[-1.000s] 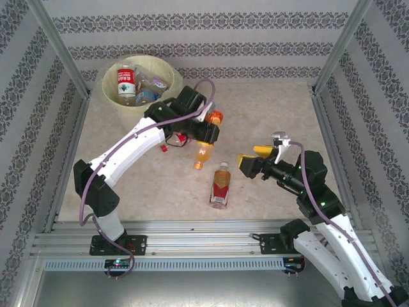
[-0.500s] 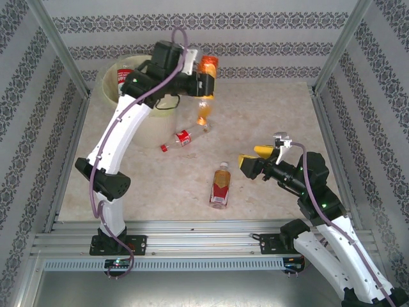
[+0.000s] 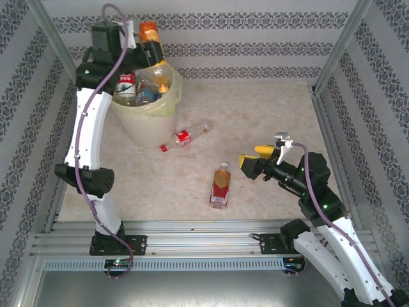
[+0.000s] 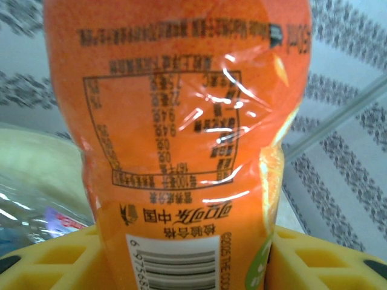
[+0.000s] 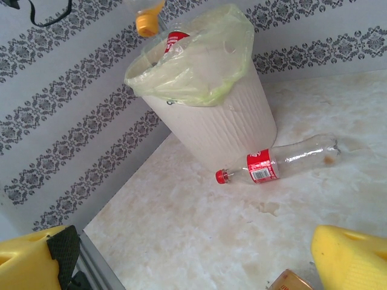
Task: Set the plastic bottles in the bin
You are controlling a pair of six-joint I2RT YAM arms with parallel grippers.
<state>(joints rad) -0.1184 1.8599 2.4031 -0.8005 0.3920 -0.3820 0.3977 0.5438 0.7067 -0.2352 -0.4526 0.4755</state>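
My left gripper (image 3: pixel 146 39) is raised over the bin (image 3: pixel 167 105) and shut on an orange-labelled bottle (image 3: pixel 158 70) that hangs cap-down above the bin's opening. In the left wrist view that orange bottle (image 4: pixel 181 133) sits between the yellow pads (image 4: pixel 48 260). Its orange cap (image 5: pixel 147 23) shows above the bin (image 5: pixel 211 121). A clear bottle with a red label (image 3: pixel 185 136) (image 5: pixel 281 163) lies on the table beside the bin. An amber bottle with a red label (image 3: pixel 220 185) lies nearer the front. My right gripper (image 3: pixel 252 160) (image 5: pixel 193 266) is open and empty, right of the amber bottle.
Several bottles (image 3: pixel 126 83) lie inside the yellow-lined bin. Patterned walls and metal frame posts (image 3: pixel 64 51) close in the marble table (image 3: pixel 268 115) on three sides. A rail (image 3: pixel 192 240) runs along the near edge.
My left arm has lifted the orange bottle off the table and swung it up and to the left, over the bin. The right arm has not moved.
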